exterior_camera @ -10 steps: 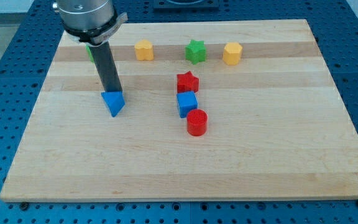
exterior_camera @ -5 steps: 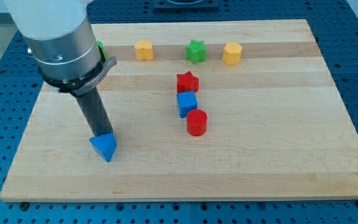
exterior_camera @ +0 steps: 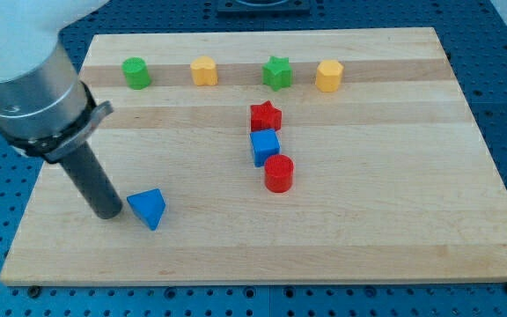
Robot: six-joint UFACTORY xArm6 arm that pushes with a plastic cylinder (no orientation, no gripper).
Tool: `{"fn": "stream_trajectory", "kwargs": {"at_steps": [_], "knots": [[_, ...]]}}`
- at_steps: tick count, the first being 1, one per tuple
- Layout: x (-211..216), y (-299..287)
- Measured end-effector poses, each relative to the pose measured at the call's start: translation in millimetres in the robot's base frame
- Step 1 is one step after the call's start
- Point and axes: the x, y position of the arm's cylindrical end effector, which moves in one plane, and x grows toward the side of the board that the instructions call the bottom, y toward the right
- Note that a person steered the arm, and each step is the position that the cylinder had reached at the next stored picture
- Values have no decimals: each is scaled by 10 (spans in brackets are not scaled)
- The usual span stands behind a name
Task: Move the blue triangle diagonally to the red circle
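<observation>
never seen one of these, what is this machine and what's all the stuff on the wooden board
This is a robot arm seen by a single camera; where that camera is mounted is not on record. The arm has no hand. It ends in a straight dark rod, and my tip slides along the pale wooden board to push small blocks about. Nothing is held.

My tip rests just to the view's left of the blue triangle block, near the view's bottom left.

Along the view's top sit a green cylinder block, a yellow block, a green star block and a second yellow block. In the middle a red star block, a blue cube block and a red cylinder block form a close column.
</observation>
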Motion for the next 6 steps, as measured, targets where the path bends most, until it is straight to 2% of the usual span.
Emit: {"fn": "stream_trajectory", "kwargs": {"at_steps": [1, 5, 6], "knots": [[0, 261], [52, 321], [52, 489]]}}
